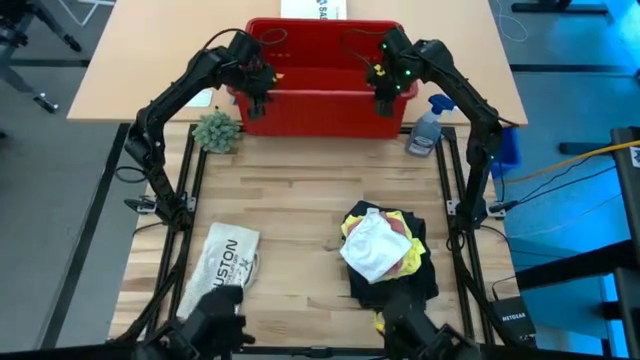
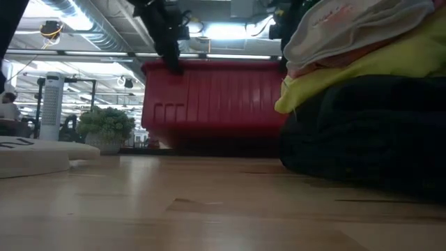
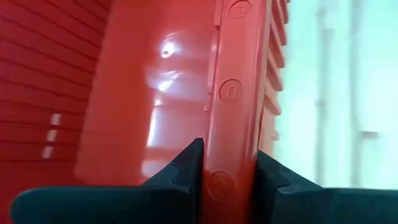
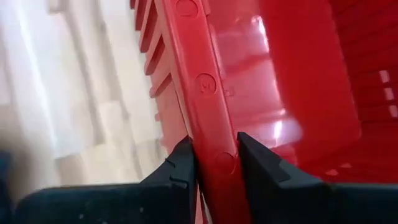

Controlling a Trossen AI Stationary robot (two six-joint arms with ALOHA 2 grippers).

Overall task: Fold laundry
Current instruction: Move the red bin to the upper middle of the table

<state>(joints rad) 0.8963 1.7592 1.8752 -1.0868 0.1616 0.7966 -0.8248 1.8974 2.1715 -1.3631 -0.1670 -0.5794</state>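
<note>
**Laundry stacked near front edge; both grippers clamped on basket rim**

Progress, judged from the layout: garments out of the basket and gathered in 1 pile on the table, toward the front right. Dark trousers at the bottom, yellow shirt over them, pink cloth peeking out, white cloth on top. Stack lumpy rather than squared; folding looks mostly done, neatness not certain. Basket interior only partly seen, nothing visible inside.

Left gripper closed on the basket's front rim near its left corner, 1 finger inside, 1 outside. Right gripper closed the same way near the right corner.

Pile well apart from both grippers, nearer the table front, more under the right arm's side. Likely step in hand: moving the basket, not cloth.
</note>
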